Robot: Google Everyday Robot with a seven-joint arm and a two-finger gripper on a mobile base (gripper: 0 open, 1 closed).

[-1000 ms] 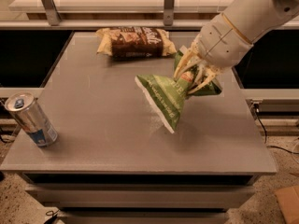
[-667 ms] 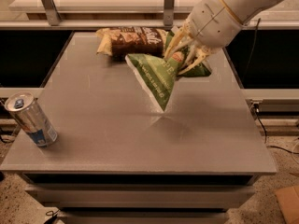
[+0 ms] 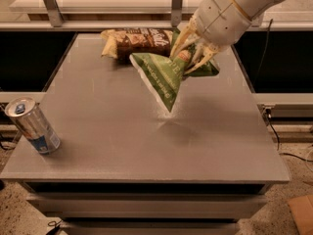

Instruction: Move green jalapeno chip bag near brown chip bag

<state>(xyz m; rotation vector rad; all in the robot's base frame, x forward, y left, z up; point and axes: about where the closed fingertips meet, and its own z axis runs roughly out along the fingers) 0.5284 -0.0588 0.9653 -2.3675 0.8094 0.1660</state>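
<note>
Camera view, taken from the front edge backward: a silver-and-blue drinks can (image 3: 33, 126) stands at the front left of the grey table (image 3: 107, 151). It is well apart from everything else and has no part in the job.

Further in, past the table's middle, the green jalapeno chip bag (image 3: 164, 77) hangs with one corner pointing down. A soft shadow lies on the surface just below that corner, so the bag appears to be off the table rather than resting on it. Its crumpled middle is held in the gripper (image 3: 190, 55), whose pale fingers (image 3: 178, 38) are closed tight around the bunched foil. The white arm reaches in from the upper right.

Beyond that, the brown chip bag (image 3: 139, 42) lies flat along the far edge, left of the gripper. The green bag's upper left corner sits just in front of the brown bag's near side. Whether the two touch cannot be told from this angle.

As a judgement, pick-up and most of the carry look finished, since the green bag already hangs just beside its target. What remains is to lower it onto the bare surface next to the brown bag, let go, and draw the arm clear without dragging either bag. A rail with metal uprights (image 3: 177, 4) runs behind the table.
</note>
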